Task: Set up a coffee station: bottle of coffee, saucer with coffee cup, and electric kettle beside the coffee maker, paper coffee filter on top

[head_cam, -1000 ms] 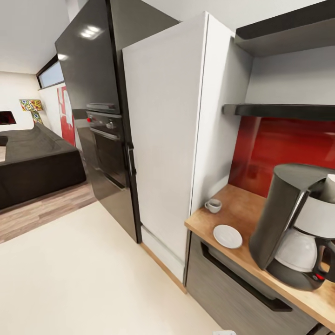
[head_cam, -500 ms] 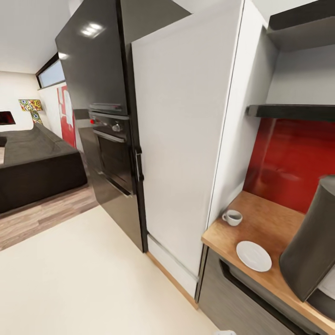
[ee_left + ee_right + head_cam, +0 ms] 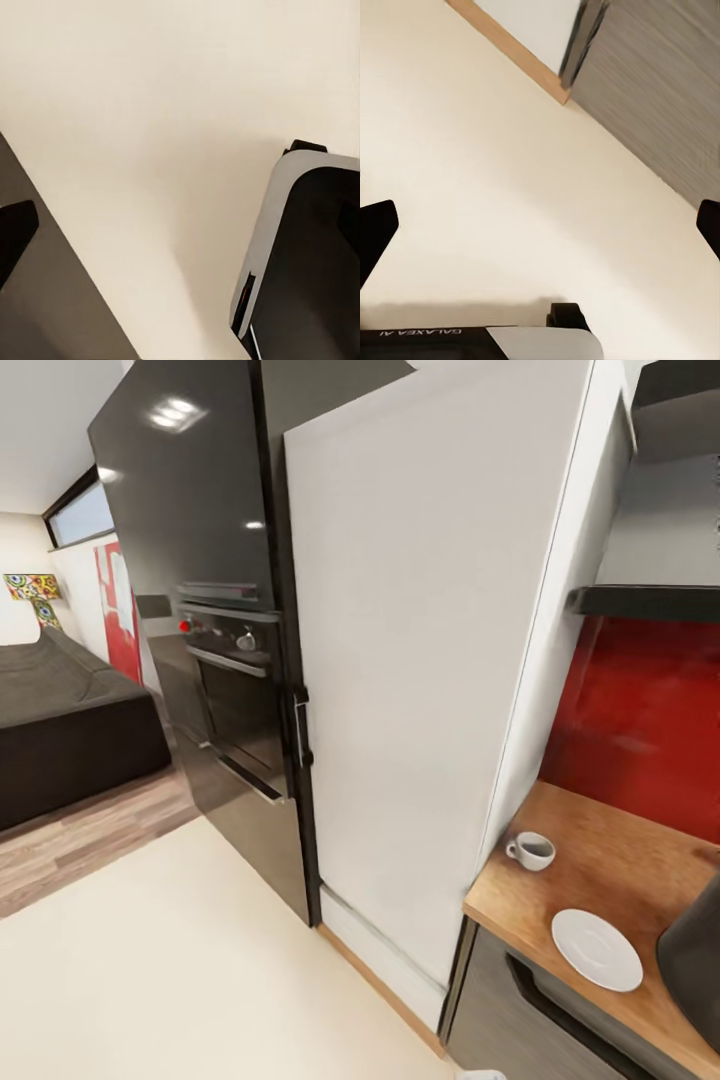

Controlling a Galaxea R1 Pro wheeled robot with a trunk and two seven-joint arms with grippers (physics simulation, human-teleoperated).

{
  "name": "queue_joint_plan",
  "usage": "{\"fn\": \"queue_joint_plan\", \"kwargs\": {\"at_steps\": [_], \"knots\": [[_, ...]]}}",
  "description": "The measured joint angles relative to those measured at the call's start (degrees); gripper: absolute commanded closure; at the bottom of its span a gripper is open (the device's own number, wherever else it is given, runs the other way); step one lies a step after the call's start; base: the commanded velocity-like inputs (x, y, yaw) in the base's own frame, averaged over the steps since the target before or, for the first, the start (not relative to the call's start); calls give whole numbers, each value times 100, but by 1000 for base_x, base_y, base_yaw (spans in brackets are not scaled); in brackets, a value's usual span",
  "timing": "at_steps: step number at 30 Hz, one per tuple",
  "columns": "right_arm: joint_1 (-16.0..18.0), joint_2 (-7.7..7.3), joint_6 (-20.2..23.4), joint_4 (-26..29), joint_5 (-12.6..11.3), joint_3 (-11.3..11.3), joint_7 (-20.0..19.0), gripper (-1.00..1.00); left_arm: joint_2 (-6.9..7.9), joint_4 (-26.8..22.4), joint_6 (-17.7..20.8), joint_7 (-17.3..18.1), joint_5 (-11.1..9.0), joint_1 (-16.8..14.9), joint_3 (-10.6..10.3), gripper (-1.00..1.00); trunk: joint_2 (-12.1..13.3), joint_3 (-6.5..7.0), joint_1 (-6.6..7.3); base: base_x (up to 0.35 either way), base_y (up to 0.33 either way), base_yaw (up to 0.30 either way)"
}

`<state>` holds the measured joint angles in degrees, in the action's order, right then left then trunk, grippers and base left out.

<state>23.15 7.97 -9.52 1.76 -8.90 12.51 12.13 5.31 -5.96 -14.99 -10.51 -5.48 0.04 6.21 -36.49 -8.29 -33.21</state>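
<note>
Kitchen countertop (image 3: 620, 870), left end: coffee cup (image 3: 532, 850) upright near the tall white cabinet (image 3: 430, 660); saucer (image 3: 597, 949) bare by the front edge, apart from the cup; coffee maker (image 3: 695, 965) beside it. Right gripper (image 3: 540, 225) fingertips spread, grasping nothing; left gripper's jaw state cannot be told.

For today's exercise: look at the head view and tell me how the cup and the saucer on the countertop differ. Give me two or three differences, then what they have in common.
Shape: the cup is a small hollow vessel with a side handle; the saucer is a flat round plate.
Spread: the saucer covers more of the countertop than the cup.
Place: the cup sits nearer the tall white cabinet, the saucer nearer the counter's front edge; they stand apart.
Shared: both are white, and both rest on the wood-tone countertop.
</note>
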Motion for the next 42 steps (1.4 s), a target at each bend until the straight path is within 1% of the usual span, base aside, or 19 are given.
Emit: {"fn": "queue_joint_plan", "kwargs": {"at_steps": [7,12,42], "knots": [[0,0,0,0,0,0,-7,-100,-11,-5,-4,0,-1,-1,9,-100,0,0,-2,75,294,-265],[0,0,0,-1,0,0,-7,-100,-13,-6,-1,1,-1,-3,9,-100,1,0,-3,-46,157,-267],[0,-8,-3,-1,0,1,-6,-100,-7,2,-4,0,2,4,1,-100,0,0,-2,-10,4,-267]]}}
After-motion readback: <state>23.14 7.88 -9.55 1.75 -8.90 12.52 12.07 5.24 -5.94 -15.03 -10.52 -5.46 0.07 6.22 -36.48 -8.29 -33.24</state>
